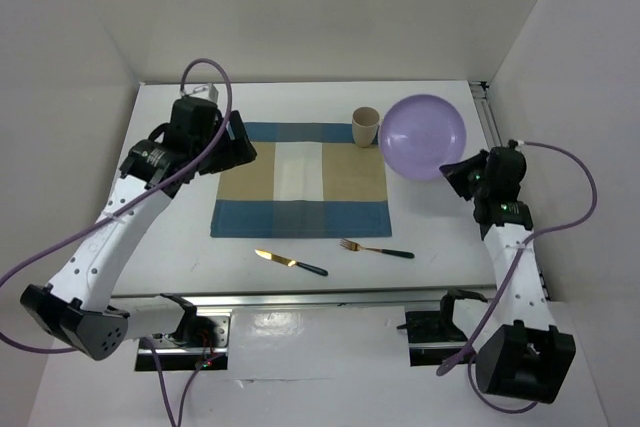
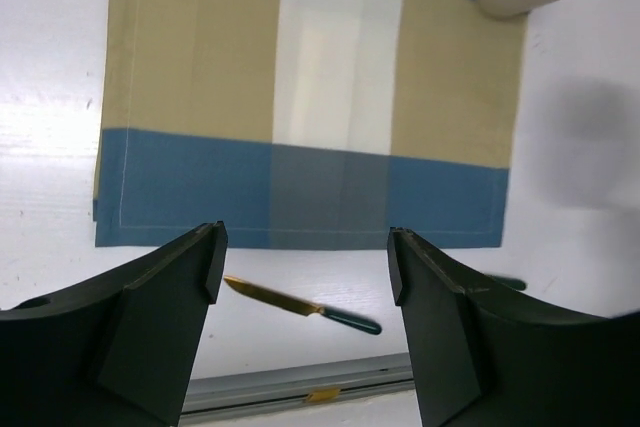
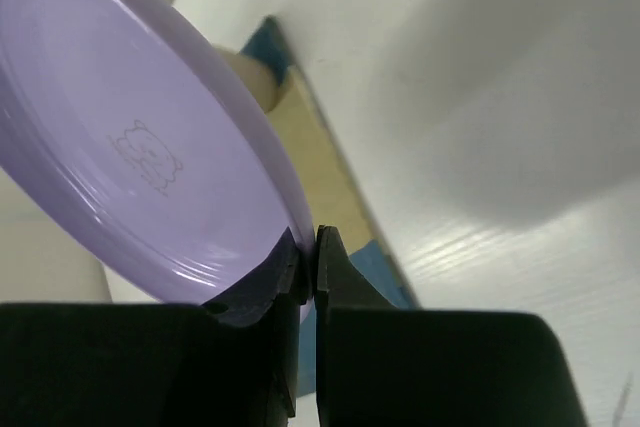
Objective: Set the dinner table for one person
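The white dinner table (image 1: 430, 217) bears a placemat (image 1: 300, 192) checked blue, tan and cream, a lilac plate (image 1: 424, 137), a beige cup (image 1: 366, 127), and a gold knife (image 1: 290, 263) and fork (image 1: 377, 249) with dark-green handles.

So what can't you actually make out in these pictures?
- The fork: in the left wrist view only its handle tip shows; a finger of the left end effector covers the rest.
- The cup: in the right wrist view it is mostly behind the purple plate; in the left wrist view the top edge cuts it off.
- The mark on the plate: in the right wrist view it is too small to read.
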